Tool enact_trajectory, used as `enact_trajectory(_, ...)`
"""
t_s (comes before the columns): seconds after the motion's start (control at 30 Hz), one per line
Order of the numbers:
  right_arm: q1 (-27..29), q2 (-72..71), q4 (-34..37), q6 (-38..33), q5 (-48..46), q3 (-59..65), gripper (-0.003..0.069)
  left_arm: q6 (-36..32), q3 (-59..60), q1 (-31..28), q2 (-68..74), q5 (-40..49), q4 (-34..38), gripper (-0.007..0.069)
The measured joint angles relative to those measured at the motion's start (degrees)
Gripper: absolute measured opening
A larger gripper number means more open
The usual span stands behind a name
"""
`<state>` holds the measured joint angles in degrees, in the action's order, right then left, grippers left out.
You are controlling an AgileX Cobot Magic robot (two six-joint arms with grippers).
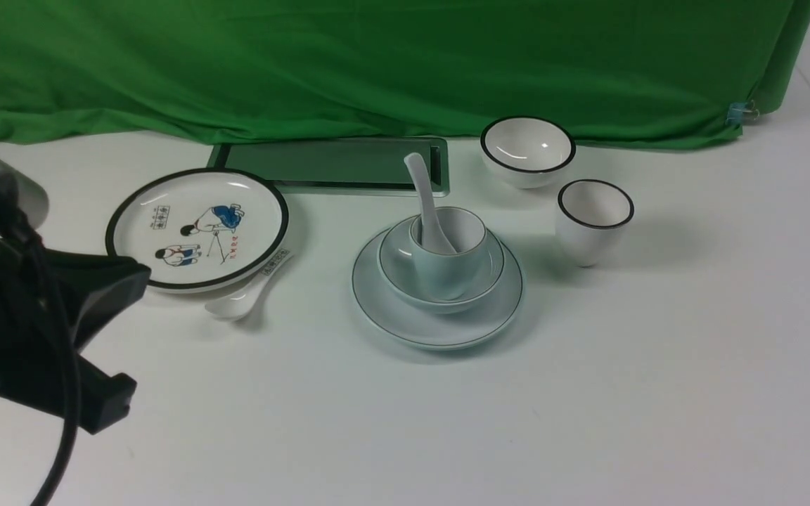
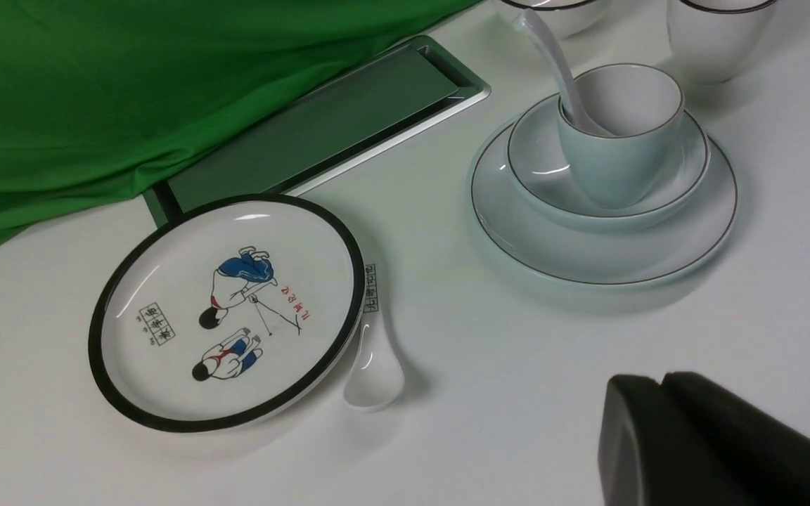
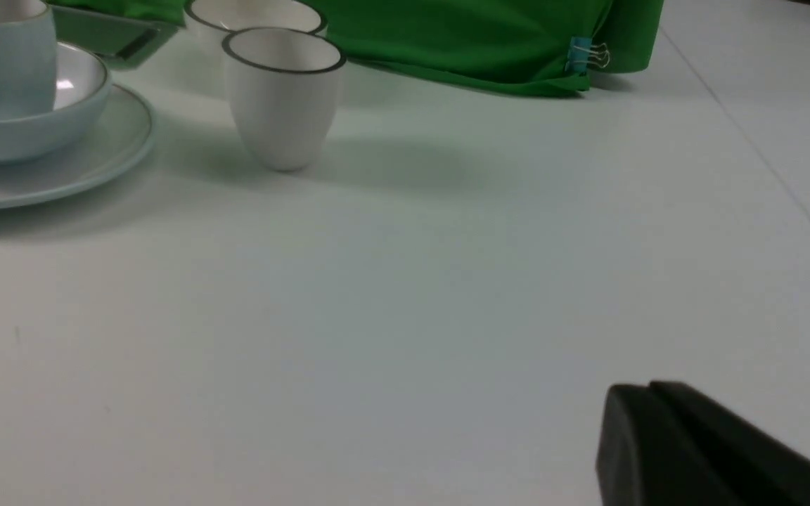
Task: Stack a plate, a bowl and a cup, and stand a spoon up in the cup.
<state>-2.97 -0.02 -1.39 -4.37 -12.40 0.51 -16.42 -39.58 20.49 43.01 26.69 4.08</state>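
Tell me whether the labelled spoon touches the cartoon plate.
Touching. In the left wrist view the labelled spoon's handle runs under the cartoon plate's black rim with no gap showing.

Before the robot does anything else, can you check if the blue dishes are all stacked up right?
1. Plate flat on the table: ok.
2. Bowl sitting on the plate: ok.
3. Cup upright inside the bowl: ok.
4. Spoon standing in the cup, handle leaning out over the rim: ok.
5. Left gripper clear of the stack: ok; open or shut: cannot tell.
6. Right gripper clear of the stack: ok.
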Motion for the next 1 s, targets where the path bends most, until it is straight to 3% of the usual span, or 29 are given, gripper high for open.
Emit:
enact_trajectory(0.17, 0.0, 0.0, 0.0, 0.0, 0.0, 0.0, 0.0048, 0.0, 0.0, 0.0, 0.0, -0.1, 0.0, -0.0031)
enact_trajectory(0.27, 0.0, 0.0, 0.0, 0.0, 0.0, 0.0, 0.0050, 0.0, 2.8, 0.0, -0.7, -5.3, -0.5, -0.0031)
enact_trajectory(0.4, 0.0, 0.0, 0.0, 0.0, -0.1, 0.0, 0.0061, -3.2, 15.6, -1.4, -6.4, -23.0, -4.1, -0.0031)
enact_trajectory(0.43, 0.0, 0.0, 0.0, 0.0, -0.1, 0.0, 0.0062, -3.2, 16.3, -1.6, -6.8, -23.0, -4.1, -0.0031)
enact_trajectory(0.53, 0.1, 0.0, 0.0, 0.0, -0.1, 0.0, 0.0069, -3.2, 28.0, -5.5, -15.9, -40.2, -0.7, -0.0031)
enact_trajectory(0.6, 0.1, 0.0, 0.0, 0.0, -0.1, 0.0, 0.0071, -3.0, 33.7, -8.1, -21.1, -46.4, 0.5, -0.0031)
enact_trajectory(0.73, 0.1, 0.0, 0.0, 0.0, -0.2, 0.0, 0.0074, -3.0, 39.4, -13.0, -29.5, -47.2, 2.9, -0.0031)
enact_trajectory(0.9, 0.1, 0.0, 0.0, 0.0, -0.2, 0.0, 0.0089, -0.6, 39.8, -18.7, -40.5, -31.1, 4.6, -0.0031)
enact_trajectory(1.0, 0.1, 0.0, 0.0, 0.0, -0.1, 0.0, 0.0100, 0.0, 39.9, -19.3, -42.7, -21.3, 4.7, -0.0031)
